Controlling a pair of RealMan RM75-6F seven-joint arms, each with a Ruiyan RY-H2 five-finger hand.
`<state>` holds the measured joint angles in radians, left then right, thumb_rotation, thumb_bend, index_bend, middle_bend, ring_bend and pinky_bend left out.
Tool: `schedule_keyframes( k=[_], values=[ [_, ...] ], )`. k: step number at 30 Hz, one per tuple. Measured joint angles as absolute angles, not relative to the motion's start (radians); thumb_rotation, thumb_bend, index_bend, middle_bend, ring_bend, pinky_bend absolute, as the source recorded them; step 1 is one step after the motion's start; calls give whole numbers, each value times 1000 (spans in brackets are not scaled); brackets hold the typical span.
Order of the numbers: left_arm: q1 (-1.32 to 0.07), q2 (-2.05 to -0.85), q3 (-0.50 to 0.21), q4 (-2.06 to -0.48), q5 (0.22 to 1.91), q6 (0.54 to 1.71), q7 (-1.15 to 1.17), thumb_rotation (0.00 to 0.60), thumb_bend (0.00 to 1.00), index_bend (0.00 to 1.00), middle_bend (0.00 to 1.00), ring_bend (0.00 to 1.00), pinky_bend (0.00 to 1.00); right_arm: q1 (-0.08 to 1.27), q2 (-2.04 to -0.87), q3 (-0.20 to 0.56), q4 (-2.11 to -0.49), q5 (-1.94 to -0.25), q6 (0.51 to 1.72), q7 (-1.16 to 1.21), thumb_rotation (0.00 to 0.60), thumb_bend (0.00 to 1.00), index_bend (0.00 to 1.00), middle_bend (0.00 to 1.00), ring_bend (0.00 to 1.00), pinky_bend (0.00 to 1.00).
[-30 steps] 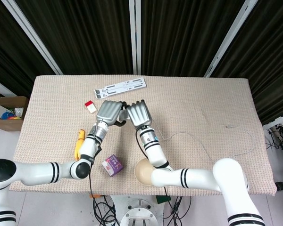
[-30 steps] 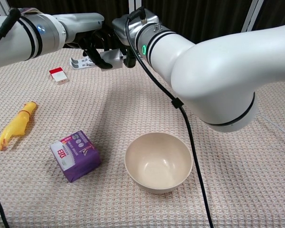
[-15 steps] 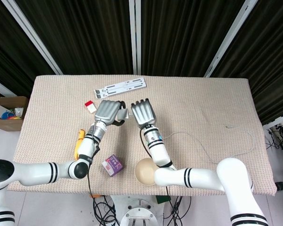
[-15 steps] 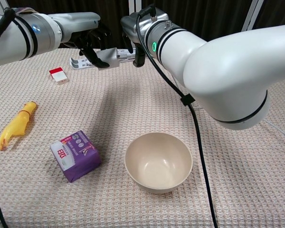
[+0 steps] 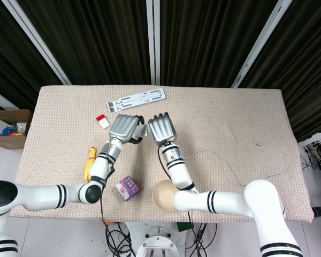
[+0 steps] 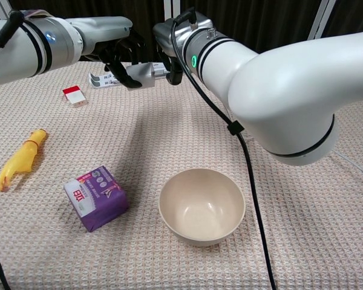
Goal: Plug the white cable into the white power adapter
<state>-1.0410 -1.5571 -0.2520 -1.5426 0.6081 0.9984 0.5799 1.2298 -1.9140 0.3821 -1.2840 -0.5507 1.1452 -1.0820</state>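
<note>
1. While both hands hover mid-table, we see the left hand (image 6: 122,57) gripping the white power adapter (image 6: 144,72), fingers curled around it.
2. Right hand (image 5: 161,128) sits just beside the adapter; we cannot tell whether its fingers are closed.
3. White cable (image 5: 232,168) trails right toward the table (image 5: 230,112) edge.

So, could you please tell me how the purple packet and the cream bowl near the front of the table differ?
The purple packet is a boxy, printed pack with white lettering; the cream bowl is round, plain and unmarked. The packet is closed and lies at an angle to the table edge, while the bowl stands upright, open and empty. The bowl is the wider of the two. Both sit on the woven tablecloth, untouched by either hand.
</note>
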Motion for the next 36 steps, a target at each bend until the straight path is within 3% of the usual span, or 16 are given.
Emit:
schedule_keyframes(
  k=[15, 18, 21, 26, 29, 36],
  values=[
    [-1044, -1557, -254, -1545, 608, 998, 577, 548, 224, 599, 537, 726, 969, 1234, -1923, 383, -1272, -555, 1139, -1073, 600, 477, 640, 487, 405, 477],
    [-1042, -1556, -255, -1548, 611, 1000, 573, 545, 223, 599, 537, 726, 969, 1232, -1918, 381, -1279, -555, 1141, -1077, 600, 428, 499, 465, 398, 443],
    [-1037, -1553, -254, -1550, 618, 1003, 566, 544, 223, 598, 537, 725, 969, 1226, -1908, 376, -1298, -551, 1143, -1083, 600, 345, 273, 389, 318, 358],
    [-1028, -1548, -250, -1550, 635, 1011, 558, 545, 223, 599, 537, 725, 969, 1209, -1881, 363, -1343, -525, 1153, -1106, 600, 278, 52, 241, 174, 266],
    [-1017, -1546, -246, -1551, 648, 1017, 545, 546, 223, 598, 537, 724, 968, 1194, -1858, 355, -1375, -507, 1157, -1114, 600, 222, 0, 160, 107, 221],
    [-1003, -1563, -229, -1527, 657, 1017, 539, 549, 224, 598, 537, 724, 967, 1153, -1791, 333, -1483, -498, 1153, -1089, 600, 178, 0, 14, 5, 125]
  ],
)
